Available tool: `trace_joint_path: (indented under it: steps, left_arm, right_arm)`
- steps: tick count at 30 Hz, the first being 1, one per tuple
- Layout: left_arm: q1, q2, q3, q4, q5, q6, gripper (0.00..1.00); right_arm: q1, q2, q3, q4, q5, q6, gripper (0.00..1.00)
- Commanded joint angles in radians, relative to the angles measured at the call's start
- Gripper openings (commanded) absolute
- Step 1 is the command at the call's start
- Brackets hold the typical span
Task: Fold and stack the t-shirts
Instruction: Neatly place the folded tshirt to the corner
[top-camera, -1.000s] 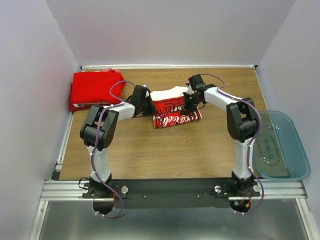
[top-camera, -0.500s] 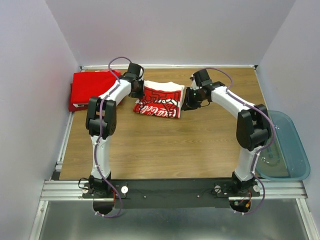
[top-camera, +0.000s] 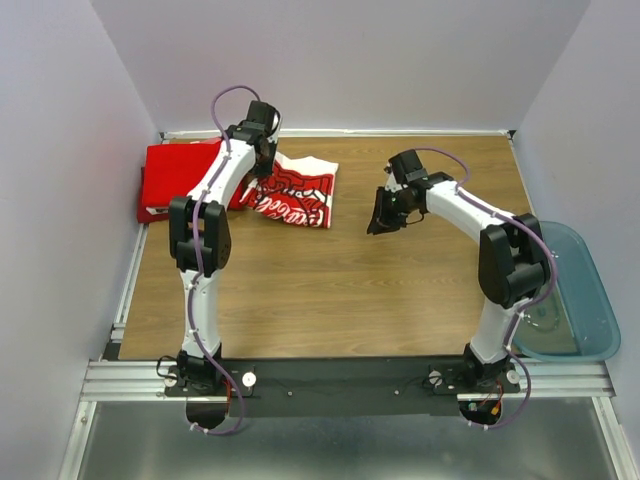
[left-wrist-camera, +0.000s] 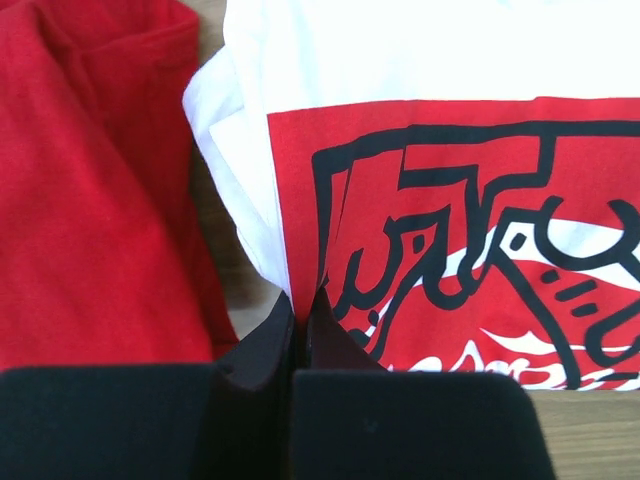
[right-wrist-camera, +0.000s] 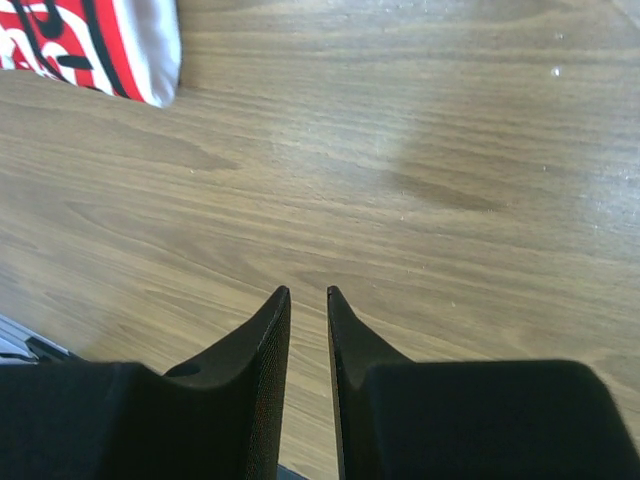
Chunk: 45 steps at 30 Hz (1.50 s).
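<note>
Left tool (left-wrist-camera: 300, 300), clamped on the white tee (top-camera: 298, 190), had dragged it left across the bench (top-camera: 330, 290) to lie just beside the red tee (top-camera: 180, 178); right tool (right-wrist-camera: 306, 292), narrow and empty, had released mine; stacking remained.

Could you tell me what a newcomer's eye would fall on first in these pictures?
The folded white Coca-Cola print t-shirt, far left on the table, stands out first, its edge pinched in the left tool beside the red t-shirt in the far-left corner. The right tool hangs over bare wood at centre-right, jaws slightly apart, holding nothing.
</note>
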Motion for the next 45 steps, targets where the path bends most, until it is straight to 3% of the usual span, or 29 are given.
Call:
trace_joint_path:
  steps: [1,21,25,45]
  left_arm:
    - [0.039,-0.041,0.009,-0.041,-0.05,0.056,0.0]
    - [0.222,-0.145,0.135,0.06,0.21,0.053,0.0]
    - [0.298,-0.162,0.176,0.089,0.246,0.028,0.0]
    - [0.558,-0.248,0.083,0.133,0.356,0.002,0.0]
  right_arm:
    - [0.005,-0.052,-0.023,-0.02,0.014,0.011,0.28]
    - [0.005,-0.112,-0.073,-0.062,0.02,0.031,0.28]
    - [0.005,-0.107,-0.066,-0.065,0.026,0.038,0.28]
    - [0.004,-0.092,-0.093,-0.063,0.037,0.06,0.27]
